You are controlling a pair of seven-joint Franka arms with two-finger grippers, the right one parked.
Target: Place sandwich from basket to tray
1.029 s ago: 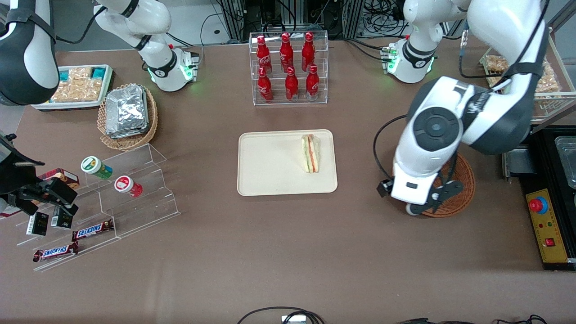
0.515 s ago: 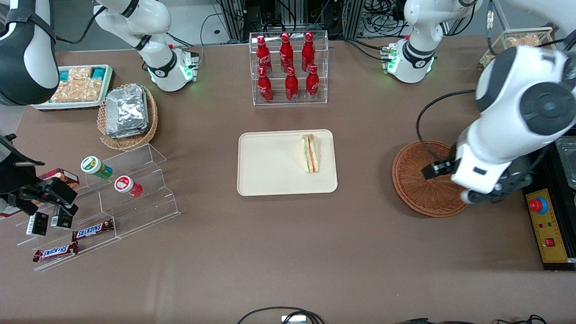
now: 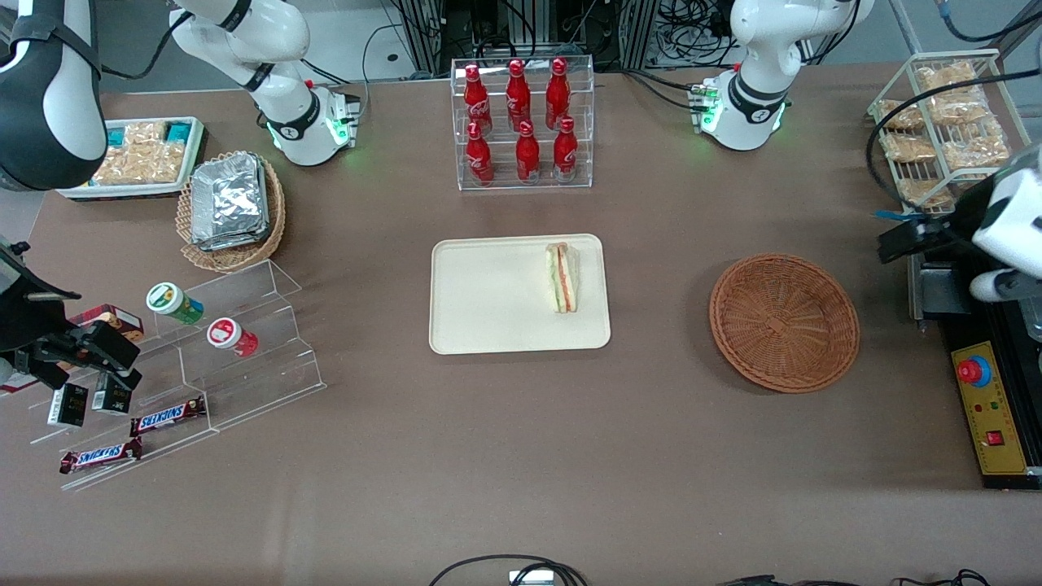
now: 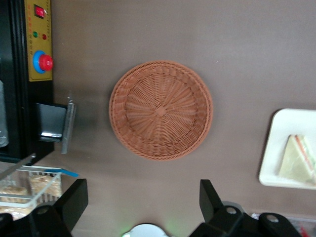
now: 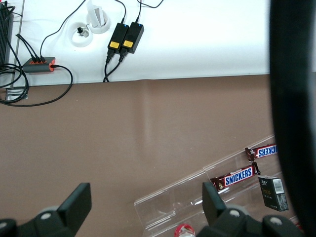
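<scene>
Sandwich (image 3: 562, 277): you can see it lying on the tray, close to the rim on the working arm's side, its striped filling edge facing up. In the wrist view it shows as a pale wedge (image 4: 298, 159) on the tray's corner.

Tray (image 3: 488, 325): it sits flat in the middle of the table, nearer the front camera than the bottle rack (image 3: 523, 122). Most of its surface is bare.

Basket (image 3: 784, 322): it holds nothing; you see only its woven bottom. It stands well apart from the tray, toward the working arm's end of the table. The wrist view looks straight down into it (image 4: 160, 109).

Gripper (image 4: 143, 197): you will find it high above the table, with the basket below it. Its two dark fingers (image 4: 73, 200) stand wide apart with nothing between them. In the front view only part of the arm shows, at the table's edge near the control box (image 3: 995, 411).

Wire rack (image 3: 944, 122): it holds snack packets at the working arm's end, farther from the front camera than the basket.
</scene>
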